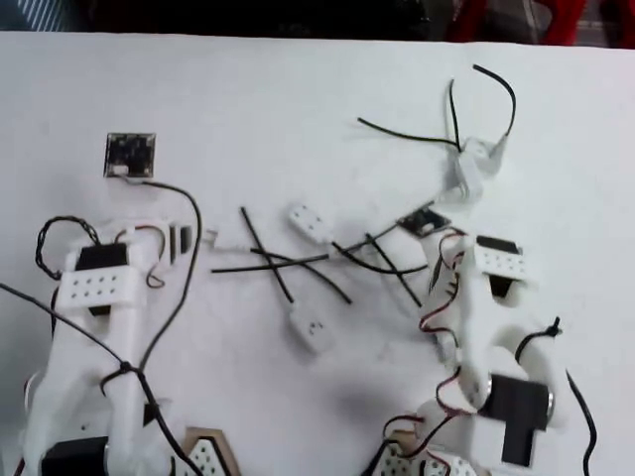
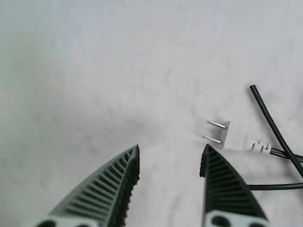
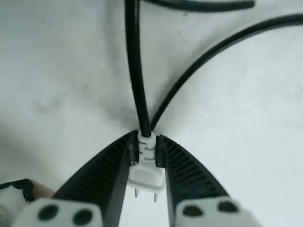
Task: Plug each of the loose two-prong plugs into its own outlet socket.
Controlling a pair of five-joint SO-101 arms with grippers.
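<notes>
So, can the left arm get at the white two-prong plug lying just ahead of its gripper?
Probably yes. The left gripper is open, and the two-prong plug lies on the table just ahead of it, a little off-centre. Nothing lies between them.

We see a white table [image 1: 298, 89] whose far edge meets a dark strip of room. Above it, toward the far left, a small dark square board [image 1: 130, 155] is the left arm's wrist camera, cabled to the arm. Beyond the far right corner stands something red [image 1: 571, 20].
</notes>
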